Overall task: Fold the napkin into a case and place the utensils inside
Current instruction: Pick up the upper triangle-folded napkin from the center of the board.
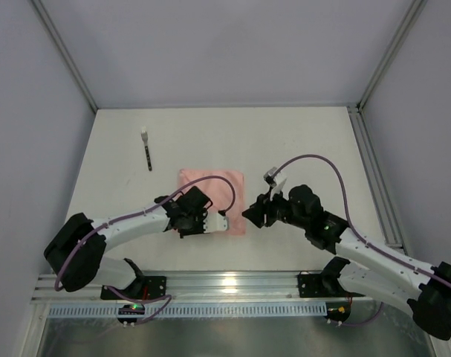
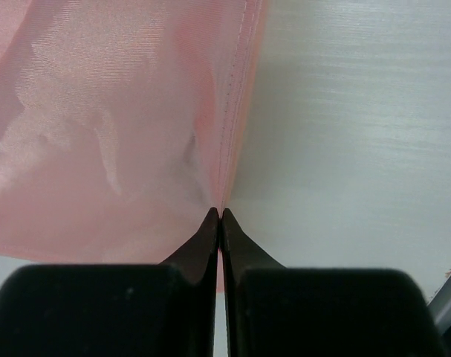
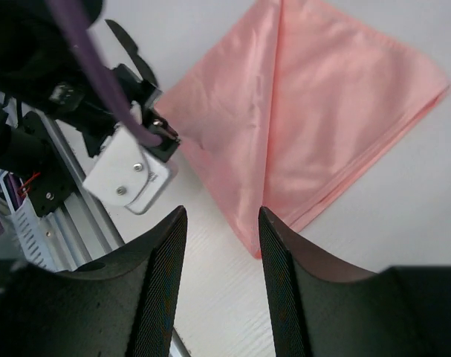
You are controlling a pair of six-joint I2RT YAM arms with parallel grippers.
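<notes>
1. Two pincers sit by the napkin, the left at its near left corner and the right by its right edge. The top view gives their spacing but not how the jaws stand.
2. Left pincer: the left wrist view shows it fully closed, tips meeting on the napkin's hemmed edge with pink cloth pinched between them. The top view hides that contact under the wrist.
3. Right pincer: the right wrist view shows it partly open and holding nothing. It is over bare desk, with the napkin's corner just ahead of the tips.
4. The right wrist view also catches the left pincer side-on, its tip at the napkin's edge. The two pincers are near each other but apart.
5. The napkin lies flat mid-desk, just beyond both wrists. The right wrist view shows a crease across it and a layered edge, which the top view doesn't resolve.
6. One utensil, seen in the top view only: a dark stick with a pale far end, far-left of the napkin and well apart from it.
7. Edges: the rail runs along the near side. The napkin is well apart from the desk's far and right edges, so most of the room is there.
</notes>
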